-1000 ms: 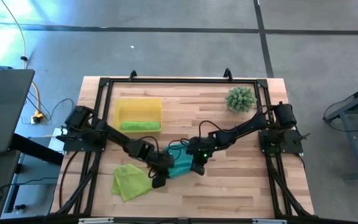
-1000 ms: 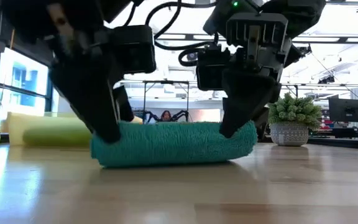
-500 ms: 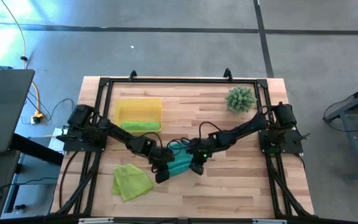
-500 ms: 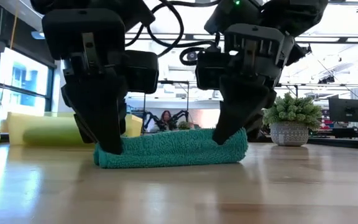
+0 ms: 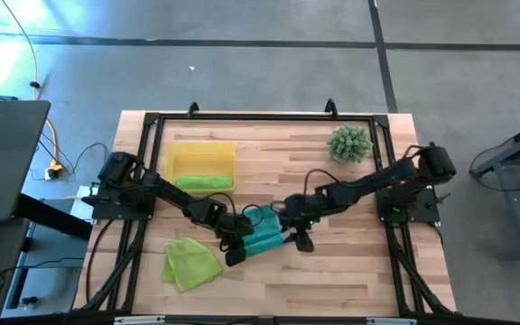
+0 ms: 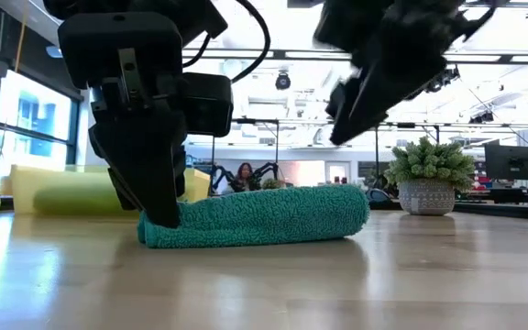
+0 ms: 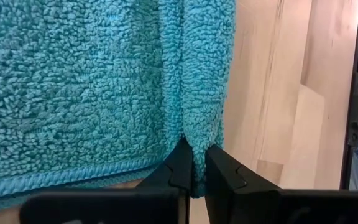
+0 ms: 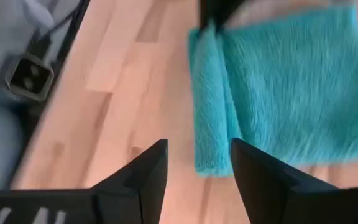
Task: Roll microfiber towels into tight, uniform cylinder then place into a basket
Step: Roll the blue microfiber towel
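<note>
A teal microfiber towel (image 5: 262, 236), partly rolled, lies on the wooden table near its middle; it also shows in the low view (image 6: 264, 215). My left gripper (image 5: 233, 255) is shut on its left end (image 6: 163, 215). My right gripper (image 5: 301, 242) hangs open above the towel's right end (image 8: 197, 168), touching nothing. A rolled lime green towel (image 5: 203, 182) lies in the yellow basket (image 5: 201, 153) at the far left. Another lime towel (image 5: 190, 263) lies loose and flat at the near left. My left gripper pinches the towel's rolled fold (image 7: 197, 124) between its two fingers, at the roll's left end by the hem. The fingers slant down from above, and the roll runs straight on from between them. The towel lies on the table, its flat part (image 7: 73, 87) spread beside the fold.
A spiky green plant in a pot (image 5: 349, 143) stands at the far right. A black frame (image 5: 242, 118) runs around the table's edges. Bare wood lies along the near edge and to the towel's right.
My right gripper has let go of the teal towel's right end, opened, rolled and risen clear of it toward the table's right. That end has puffed back up. My left gripper has sunk a little, turned, and stayed shut on the left end.
</note>
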`<state>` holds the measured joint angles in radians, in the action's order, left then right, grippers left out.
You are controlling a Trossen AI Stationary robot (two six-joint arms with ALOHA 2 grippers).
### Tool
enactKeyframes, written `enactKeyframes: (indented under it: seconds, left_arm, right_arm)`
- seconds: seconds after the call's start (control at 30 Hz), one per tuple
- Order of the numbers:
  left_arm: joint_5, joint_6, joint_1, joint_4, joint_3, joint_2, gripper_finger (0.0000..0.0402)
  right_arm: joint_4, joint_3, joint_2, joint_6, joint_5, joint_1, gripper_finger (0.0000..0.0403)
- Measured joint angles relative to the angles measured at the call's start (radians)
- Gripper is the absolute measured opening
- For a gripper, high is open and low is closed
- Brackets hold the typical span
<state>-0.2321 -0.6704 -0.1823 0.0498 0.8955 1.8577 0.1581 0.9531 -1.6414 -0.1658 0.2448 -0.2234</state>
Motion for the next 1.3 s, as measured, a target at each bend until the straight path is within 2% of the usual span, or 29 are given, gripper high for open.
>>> enactKeyframes:
  seconds: [0.13,0.23,0.4,0.53,0.63,0.77,0.97,1.3]
  left_arm:
    - [-0.002,0.0,0.006,0.0,-0.001,0.0,0.0012]
    - [-0.002,0.0,0.01,-0.001,-0.001,0.001,0.0012]
    - [-0.003,0.0,0.017,-0.002,-0.002,0.001,0.0012]
    - [-0.007,0.001,0.023,-0.003,-0.002,0.002,0.0012]
    - [-0.008,0.0,0.023,-0.003,-0.002,0.002,0.0012]
    - [-0.013,0.001,0.024,-0.006,-0.002,0.002,0.0012]
    - [-0.019,0.001,0.024,-0.021,-0.003,0.002,0.0012]
    - [-0.02,0.001,0.025,-0.052,-0.003,0.003,0.0035]
  right_arm:
    - [-0.062,0.0,-0.009,0.216,-0.175,-0.121,0.016]
    - [-0.088,0.0,-0.051,0.305,-0.31,-0.2,0.015]
    - [-0.125,0.0,-0.145,0.316,-0.476,-0.261,0.0137]
    - [-0.156,0.0,-0.211,0.306,-0.635,-0.271,0.0133]
    - [-0.164,0.0,-0.236,0.309,-0.705,-0.267,0.0133]
    - [-0.171,0.001,-0.244,0.328,-0.686,-0.248,0.0134]
    - [-0.165,0.002,-0.244,0.297,-0.54,-0.207,0.0134]
    - [-0.129,0.003,-0.244,0.194,-0.518,-0.175,0.0141]
